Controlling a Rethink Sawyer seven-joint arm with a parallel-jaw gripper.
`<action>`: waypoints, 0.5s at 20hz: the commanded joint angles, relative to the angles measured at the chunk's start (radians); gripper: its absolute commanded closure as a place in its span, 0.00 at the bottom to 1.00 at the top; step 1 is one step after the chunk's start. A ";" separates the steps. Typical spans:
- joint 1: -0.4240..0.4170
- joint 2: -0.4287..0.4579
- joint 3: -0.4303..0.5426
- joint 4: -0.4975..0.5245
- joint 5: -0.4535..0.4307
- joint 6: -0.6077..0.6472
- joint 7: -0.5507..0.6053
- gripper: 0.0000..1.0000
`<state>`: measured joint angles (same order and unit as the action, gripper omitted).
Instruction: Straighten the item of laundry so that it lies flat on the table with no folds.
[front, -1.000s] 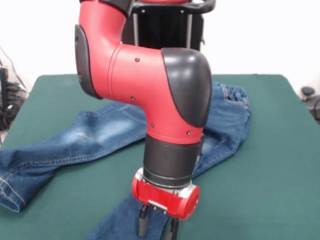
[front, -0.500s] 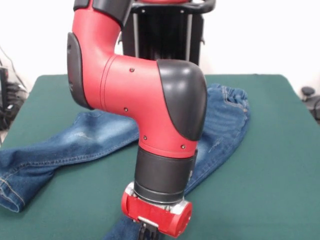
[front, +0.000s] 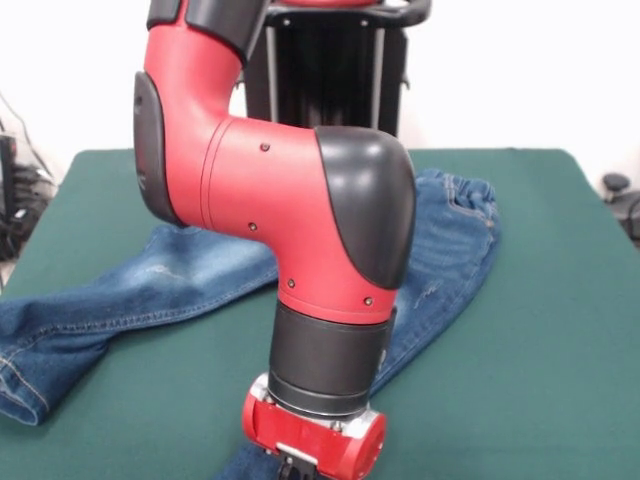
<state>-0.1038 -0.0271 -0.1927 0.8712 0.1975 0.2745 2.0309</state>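
At six o'clock, the red-and-black gripper (front: 300, 470) hangs low over the near leg of the small blue denim jeans (front: 445, 260); its fingers drop below the frame, so whether it grips cloth I cannot tell. From there that leg's long axis runs toward one o'clock, up to the waistband. The other leg stretches to nine o'clock across the dark green felt table (front: 540, 380).

1. We count one pair of blue denim jeans (front: 190, 275) with orange-tan stitching, lying on the table.
2. We count one dark green felt-topped table (front: 540, 330).
3. We count one red and black robot arm (front: 290, 220) above the table.
4. We count two jean legs, both on the table.
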 joint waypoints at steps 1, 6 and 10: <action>0.007 0.123 0.079 0.097 0.012 0.120 0.126 1.00; -0.010 0.019 0.089 0.197 -0.007 0.182 0.087 1.00; -0.037 -0.071 0.094 0.270 -0.031 0.250 0.026 1.00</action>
<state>-0.1130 -0.0550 -0.1875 0.9067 0.1940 0.3089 2.0309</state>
